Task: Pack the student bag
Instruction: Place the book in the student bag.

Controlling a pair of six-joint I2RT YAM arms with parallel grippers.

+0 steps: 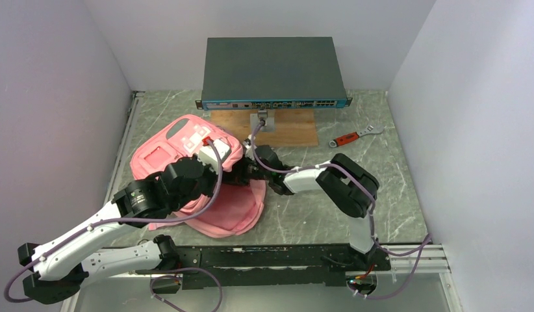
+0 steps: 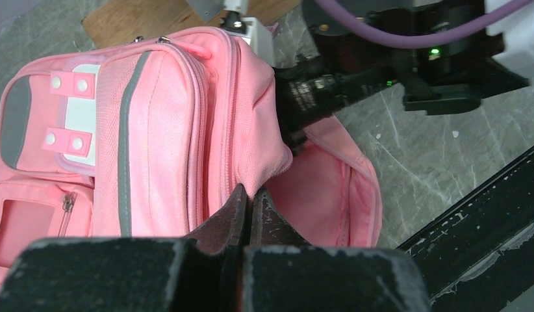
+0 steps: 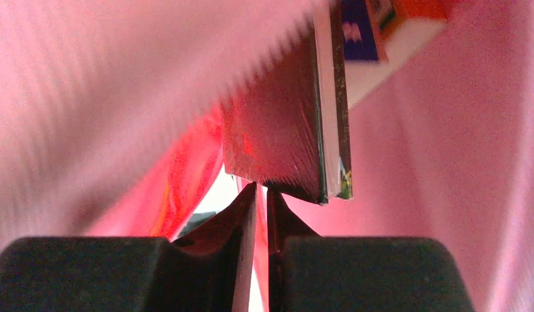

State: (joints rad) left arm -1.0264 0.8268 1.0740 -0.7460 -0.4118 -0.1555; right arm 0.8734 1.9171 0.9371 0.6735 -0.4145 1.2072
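The student bag (image 1: 162,156) is a soft pink backpack lying left of centre, its front pockets (image 2: 69,130) up and its main opening (image 2: 329,188) facing right. My left gripper (image 2: 251,190) is shut on the fabric rim of that opening, holding it up. The right arm (image 1: 297,179) reaches into the opening, so its gripper is hidden in the top view. Inside, with pink lining all around, my right gripper (image 3: 262,188) is shut, with only a thin slit between the jaws. The lower corner of a thin book (image 3: 284,130) stands just beyond its tips. I cannot tell if they touch.
A grey network switch (image 1: 272,71) stands at the back with a wooden board (image 1: 287,130) in front of it. A wrench with an orange handle (image 1: 355,135) lies at the right. A black rail (image 1: 284,257) runs along the near edge. White walls enclose the table.
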